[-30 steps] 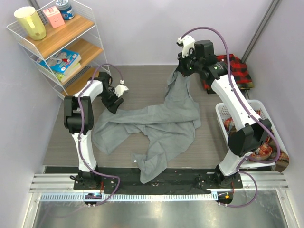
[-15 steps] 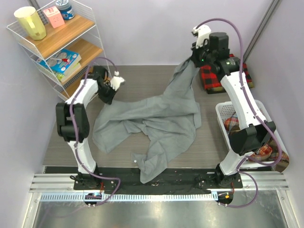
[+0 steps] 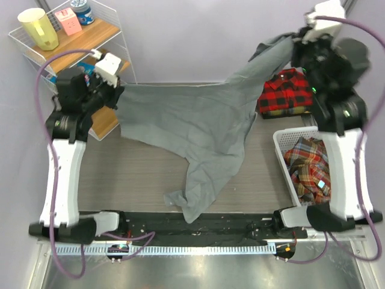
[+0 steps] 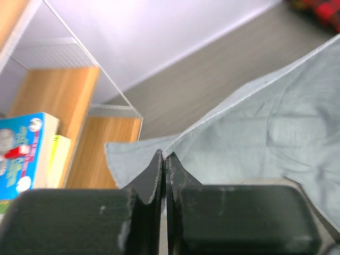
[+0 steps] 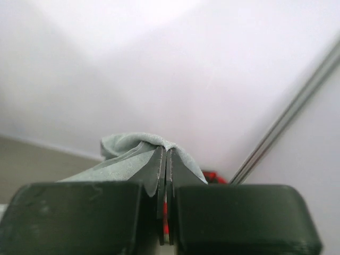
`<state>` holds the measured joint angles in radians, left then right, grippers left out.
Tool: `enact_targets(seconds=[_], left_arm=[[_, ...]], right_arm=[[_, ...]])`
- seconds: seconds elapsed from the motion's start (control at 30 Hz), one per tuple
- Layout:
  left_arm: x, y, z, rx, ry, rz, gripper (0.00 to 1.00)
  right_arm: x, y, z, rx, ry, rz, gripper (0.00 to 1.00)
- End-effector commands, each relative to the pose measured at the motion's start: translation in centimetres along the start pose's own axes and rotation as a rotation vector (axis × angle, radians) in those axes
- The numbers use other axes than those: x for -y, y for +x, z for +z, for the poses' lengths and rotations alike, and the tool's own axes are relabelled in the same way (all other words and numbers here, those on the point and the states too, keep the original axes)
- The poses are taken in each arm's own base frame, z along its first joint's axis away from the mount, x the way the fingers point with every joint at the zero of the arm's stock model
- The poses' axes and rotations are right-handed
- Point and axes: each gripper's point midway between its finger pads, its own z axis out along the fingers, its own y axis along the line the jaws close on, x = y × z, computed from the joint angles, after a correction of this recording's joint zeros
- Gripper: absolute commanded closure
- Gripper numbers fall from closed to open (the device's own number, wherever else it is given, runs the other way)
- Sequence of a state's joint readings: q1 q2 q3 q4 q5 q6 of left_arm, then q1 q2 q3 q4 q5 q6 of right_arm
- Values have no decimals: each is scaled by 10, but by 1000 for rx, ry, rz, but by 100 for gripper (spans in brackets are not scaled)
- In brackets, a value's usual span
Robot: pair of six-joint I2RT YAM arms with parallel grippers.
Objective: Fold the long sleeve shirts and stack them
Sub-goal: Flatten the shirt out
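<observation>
The left jaws are pinched fully shut on an edge of the grey shirt (image 3: 192,120), right at a corner of the cloth. The right jaws are clamped tight on a bunched-up bit of the same shirt, up high near the back wall. Can't really tell which part that is, maybe a cuff or the collar. Between the two, the shirt hangs stretched like a hammock over the table (image 3: 132,174), with the lower part trailing down and its end reaching the near edge. It looks like thin, floppy, light stuff with no stiffness at all, so I'd expect it to sag and twist wherever it isn't held. Best spots to grab are probably the shoulders or hem corners, so it drops flat. The red-and-black checked shirt (image 3: 286,90) sits folded at the far right of the table, and the plaid shirts (image 3: 310,171) are piled in the white basket (image 3: 278,144) just in front of it.
</observation>
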<state>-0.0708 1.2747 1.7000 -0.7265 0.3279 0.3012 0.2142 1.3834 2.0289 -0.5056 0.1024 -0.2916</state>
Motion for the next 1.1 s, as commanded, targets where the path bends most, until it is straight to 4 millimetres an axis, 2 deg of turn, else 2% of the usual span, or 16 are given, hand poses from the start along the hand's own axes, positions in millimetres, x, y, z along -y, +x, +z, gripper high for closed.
enact_targets(seconds=[0.0,0.07,0.13,0.23,0.33,0.47,0.63,0.73,0.77,0.8,0.87,0.9,0.93,0.97,1.0,1.07], left_arm=[[20,-24,-55,129,-4,-7,100],[27,-36,-90,202,-35,13,100],[35,-45,-121,268,-59,26,100],[34,-60,-155,350,-130,8,100],[32,-84,-195,455,-205,6,100],[20,-96,-205,468,-265,-5,100],[7,-81,-174,377,-279,3,100],[-5,-57,-138,282,-292,0,100],[-8,-52,-128,268,-288,12,100],[-9,-34,-106,213,-272,1,100],[-13,-17,-83,162,-261,2,100],[-19,2,-58,104,-260,-3,100],[-21,11,-45,77,-257,-8,100],[-24,21,-32,47,-257,-10,100],[-29,27,-17,31,-259,-17,100],[-35,59,25,-68,-236,-33,100]], right_arm=[[58,-130,-121,388,162,15,99],[67,-148,-154,443,178,14,99],[78,-174,-200,531,198,18,99],[87,-203,-254,629,200,33,99],[93,-224,-296,711,243,-9,99],[90,-240,-315,759,342,-199,99],[104,-221,-261,637,443,-334,99],[118,-186,-192,512,413,-350,99],[122,-166,-158,452,383,-352,99],[123,-141,-130,387,346,-351,99],[115,-112,-88,343,247,-342,99],[110,-72,-49,263,173,-324,99],[104,-55,-29,240,125,-310,99],[86,-40,-9,219,63,-307,99],[71,3,30,130,12,-303,99],[48,44,67,48,-28,-387,99]])
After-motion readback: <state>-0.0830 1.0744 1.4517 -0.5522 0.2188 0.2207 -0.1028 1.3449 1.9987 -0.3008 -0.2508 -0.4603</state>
